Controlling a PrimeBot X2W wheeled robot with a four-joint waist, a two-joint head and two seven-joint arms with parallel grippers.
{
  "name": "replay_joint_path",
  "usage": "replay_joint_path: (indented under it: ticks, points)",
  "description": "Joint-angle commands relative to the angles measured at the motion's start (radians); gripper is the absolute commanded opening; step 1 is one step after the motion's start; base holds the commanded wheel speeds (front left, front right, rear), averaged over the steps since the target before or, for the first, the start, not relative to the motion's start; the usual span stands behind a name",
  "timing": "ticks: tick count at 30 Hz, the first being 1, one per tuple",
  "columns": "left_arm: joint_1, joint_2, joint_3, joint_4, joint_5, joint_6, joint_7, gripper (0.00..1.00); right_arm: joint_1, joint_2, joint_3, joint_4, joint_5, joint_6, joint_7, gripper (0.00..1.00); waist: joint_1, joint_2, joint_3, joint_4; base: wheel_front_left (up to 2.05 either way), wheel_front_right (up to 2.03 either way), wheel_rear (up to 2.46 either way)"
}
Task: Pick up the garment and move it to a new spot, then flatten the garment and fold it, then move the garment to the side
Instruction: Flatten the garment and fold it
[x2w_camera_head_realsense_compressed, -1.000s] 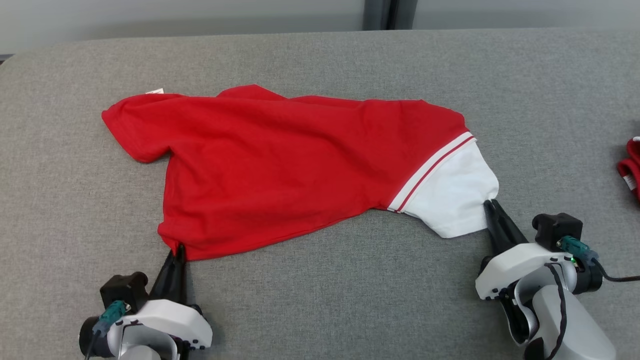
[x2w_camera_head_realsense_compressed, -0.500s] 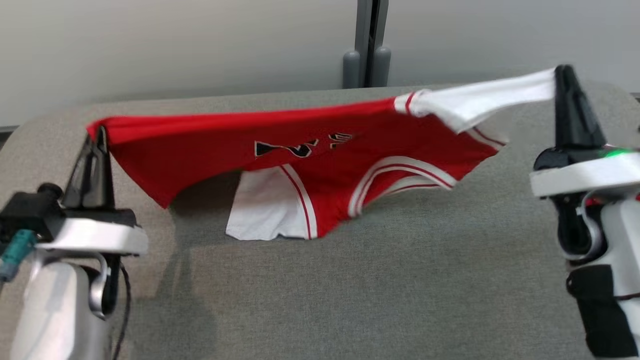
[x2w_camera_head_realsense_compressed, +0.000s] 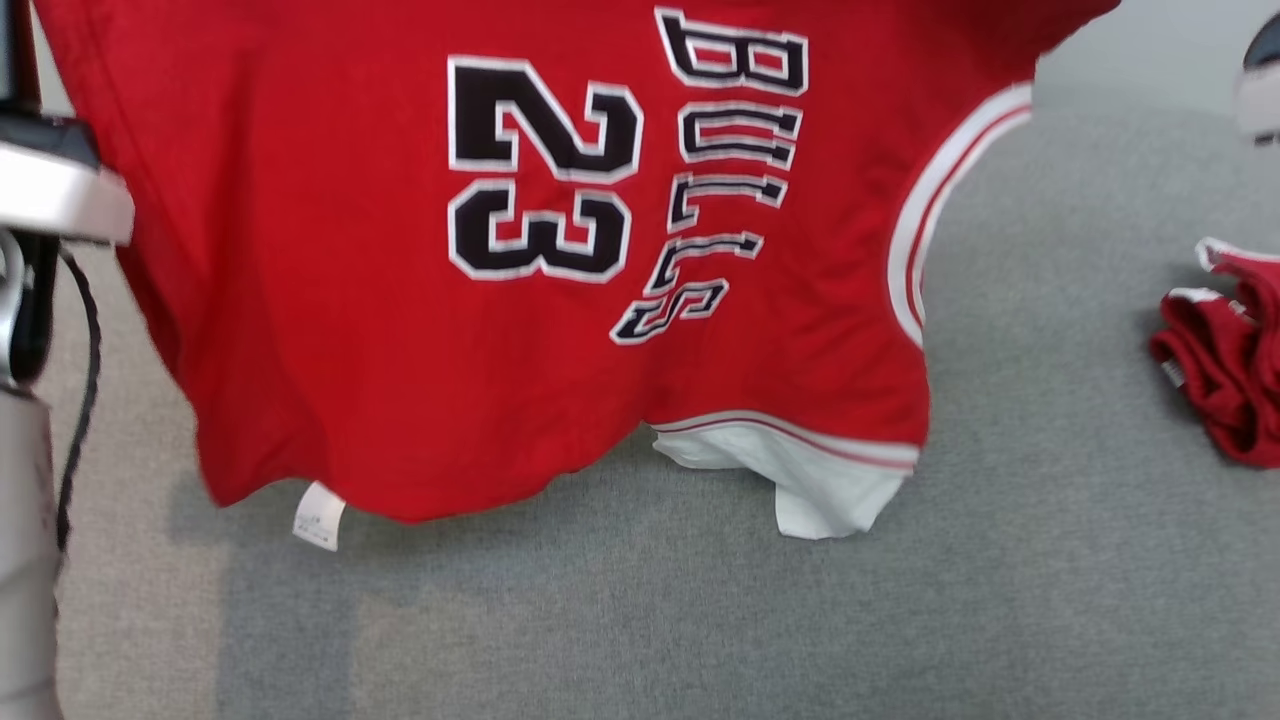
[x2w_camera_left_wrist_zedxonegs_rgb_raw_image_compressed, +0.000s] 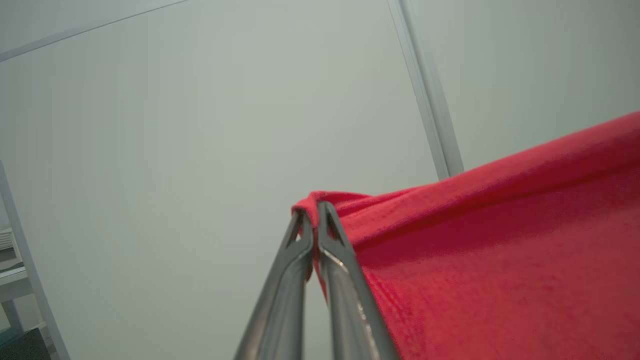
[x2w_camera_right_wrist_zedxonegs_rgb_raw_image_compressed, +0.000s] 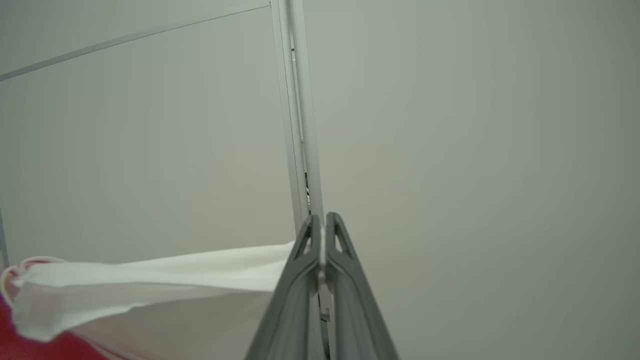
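The garment (x2w_camera_head_realsense_compressed: 400, 350) is a red jersey with a black "23", "BULLS" lettering and white sleeves. It hangs spread in the air above the grey table (x2w_camera_head_realsense_compressed: 700, 620), printed side toward the head camera, its lower edge and a white sleeve (x2w_camera_head_realsense_compressed: 820, 490) close to the surface. In the left wrist view my left gripper (x2w_camera_left_wrist_zedxonegs_rgb_raw_image_compressed: 314, 220) is shut on a red corner of the garment (x2w_camera_left_wrist_zedxonegs_rgb_raw_image_compressed: 500, 260). In the right wrist view my right gripper (x2w_camera_right_wrist_zedxonegs_rgb_raw_image_compressed: 322, 232) is shut on the white sleeve (x2w_camera_right_wrist_zedxonegs_rgb_raw_image_compressed: 150, 272), which stretches off to the left. Both grippers point up toward a pale wall.
A second bunched red garment (x2w_camera_head_realsense_compressed: 1225, 370) lies at the table's right edge. My left forearm (x2w_camera_head_realsense_compressed: 25, 480) with its cable stands at the head view's left edge. A white label (x2w_camera_head_realsense_compressed: 318, 517) dangles from the jersey's lower hem.
Both grippers have risen with the garment, which has gone from lying on the table to hanging spread between them, showing its printed side. The head camera has also shifted.
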Motion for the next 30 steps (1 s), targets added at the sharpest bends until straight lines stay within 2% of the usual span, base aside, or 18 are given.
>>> replay_joint_path:
  ticks: [1,4,8,12,15,21,24,30]
  points:
    - [-0.054,0.020,-0.008,0.036,0.012,-0.002,-0.003,0.00,-0.057,-0.008,-0.002,0.033,-0.034,-0.001,0.008,0.00,0.0000,0.0000,0.090,0.004,0.00,0.00,0.00]
    - [-0.182,0.020,-0.041,0.119,0.031,-0.003,-0.046,0.00,-0.184,0.002,-0.002,0.114,-0.095,-0.001,-0.012,0.00,0.0000,0.0000,0.173,0.003,0.00,0.00,0.00]
    - [-0.399,0.023,-0.072,0.231,0.074,0.017,-0.103,0.00,-0.395,0.005,-0.051,0.216,-0.181,-0.001,-0.095,0.00,0.0000,0.0000,0.253,-0.001,0.00,0.00,0.00]
    - [-0.559,0.012,-0.079,0.320,0.083,0.038,-0.131,0.00,-0.570,-0.014,-0.117,0.294,-0.279,-0.002,-0.159,0.00,0.0000,0.0000,0.283,-0.007,0.00,0.00,0.00]
    - [-0.582,0.000,-0.083,0.375,0.077,0.044,-0.137,0.00,-0.620,-0.017,-0.141,0.341,-0.312,-0.003,-0.174,0.00,0.0000,0.0000,0.283,-0.008,0.00,0.00,0.00]
    - [-0.425,-0.010,-0.046,0.415,0.038,0.052,-0.137,0.00,-0.480,-0.002,-0.134,0.399,-0.262,-0.004,-0.182,0.00,0.0000,0.0000,0.268,-0.026,0.00,0.00,0.00]
    - [-0.267,-0.032,-0.020,0.411,0.017,0.059,-0.138,0.00,-0.316,-0.002,-0.119,0.370,-0.199,-0.005,-0.184,0.00,0.0000,0.0000,0.250,-0.033,0.00,0.00,0.00]
    - [0.086,-0.115,0.029,0.409,-0.018,0.073,-0.138,0.00,0.109,0.036,-0.075,0.266,-0.056,-0.005,-0.184,0.00,0.0000,0.0000,0.199,-0.052,0.00,0.00,0.00]
